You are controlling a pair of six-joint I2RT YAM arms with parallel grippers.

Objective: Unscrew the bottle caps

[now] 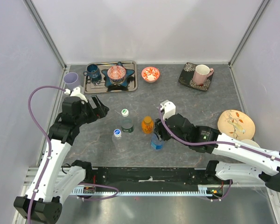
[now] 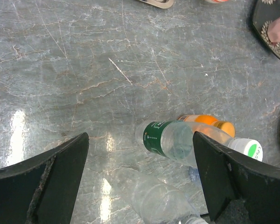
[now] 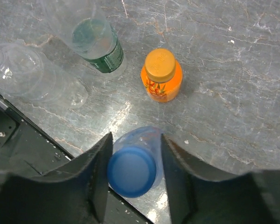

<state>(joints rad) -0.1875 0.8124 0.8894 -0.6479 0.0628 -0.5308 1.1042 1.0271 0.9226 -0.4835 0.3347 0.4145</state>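
- Top external view, left side: the left gripper has its fingers wide apart and holds nothing. The white-and-green cap is just to its right.
- Centre: the orange cap sits on its upright bottle, with no finger near it.
- Right wrist view, lower centre: the right gripper straddles the blue cap, one finger on each side, the cap axis vertical. Whether the fingers press it, I cannot tell.

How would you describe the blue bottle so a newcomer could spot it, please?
On the grey table, find the bottles clustered mid-table. The blue bottle stands between the fingers of the right tool. Only it has a blue body and cap; its neighbours are orange or clear.
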